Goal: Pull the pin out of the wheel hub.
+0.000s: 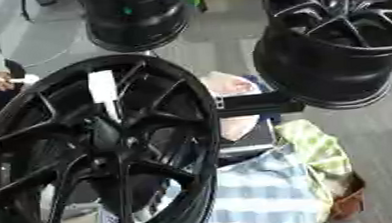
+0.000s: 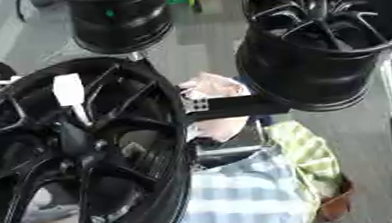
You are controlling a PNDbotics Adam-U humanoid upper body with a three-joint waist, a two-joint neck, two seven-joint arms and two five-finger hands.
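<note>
Three black wheel hubs fill the view — the nearest (image 1: 93,151), at lower left, carries a white pin (image 1: 104,90) standing over its upper spokes near the centre. Behind it hang a second hub (image 1: 338,37) at upper right and a third (image 1: 132,15) at top. No writing is legible, and neither robot hand shows, so finger state cannot be told.

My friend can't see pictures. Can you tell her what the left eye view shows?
A big black wheel fills the lower left, with a white pin sticking out near its hub. Two more black wheels hang behind, one at the top and one at the upper right. No robot hand shows; checked cloths are below the wheels.
</note>
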